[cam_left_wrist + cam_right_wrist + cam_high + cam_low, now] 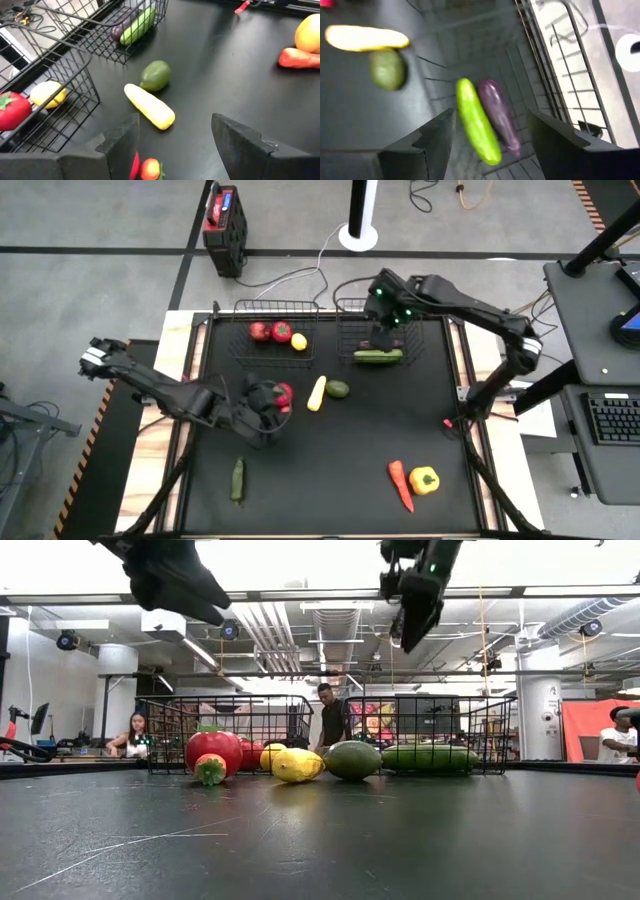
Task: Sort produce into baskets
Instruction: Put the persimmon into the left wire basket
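Produce lay scattered on the black table: nearest, a dark cucumber, a carrot and a yellow pepper. Mid-table, the left gripper hovered with jaws spread wide and empty above a red tomato, beside the yellow squash and avocado. Farther back, the left basket held two tomatoes and a lemon. The right gripper hung released over the right basket; both wrist views showed the eggplant lying beside the green cucumber.
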